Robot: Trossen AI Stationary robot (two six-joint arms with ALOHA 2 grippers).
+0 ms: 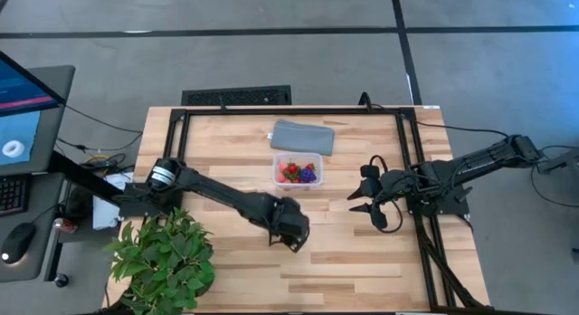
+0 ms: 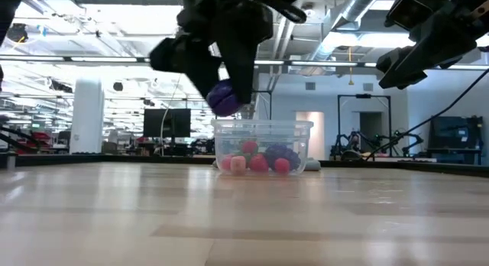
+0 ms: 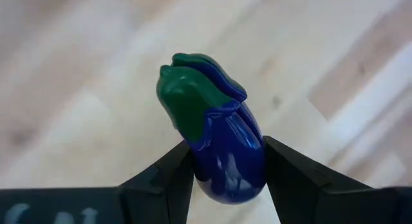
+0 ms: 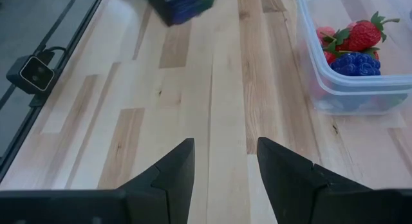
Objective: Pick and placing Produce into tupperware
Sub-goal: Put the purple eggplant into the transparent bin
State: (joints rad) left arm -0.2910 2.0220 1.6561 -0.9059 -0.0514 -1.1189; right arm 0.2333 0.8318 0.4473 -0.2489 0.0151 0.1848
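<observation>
- Your left gripper [image 3: 225,176] is pinching a small glossy toy eggplant [image 3: 222,143], dark purple with a green cap, one dark finger pressed against each side of it
- In the low view that left gripper [image 2: 229,94] hangs clear above the wooden table [image 2: 244,212], with the purple piece [image 2: 225,98] showing at its tip, higher than the rim of the small clear plastic box with rounded corners [image 2: 263,128]
- From above, the left gripper [image 1: 291,226] sits over the bare light-wood tabletop [image 1: 362,261], near the clear box [image 1: 298,157] on its front side but apart from it
- The clear box stands near the middle of the table, just in front of a flat grey-blue rectangular pad [image 1: 302,137]
- Inside the box you can see red toy strawberries with green tops [image 4: 364,34], a dark blue-purple bumpy berry piece [image 4: 357,64] and a pinkish bit [image 2: 238,165] resting on the floor of the box
- Your right gripper [image 4: 225,163] has its two fingers spread with nothing between them, only bare wood showing in the gap
- That right gripper [image 1: 369,195] waits to the right of the box, well apart from it and raised above the table
- A large leafy green plant [image 1: 163,261] stands at the front left corner of the table, beside the left arm
</observation>
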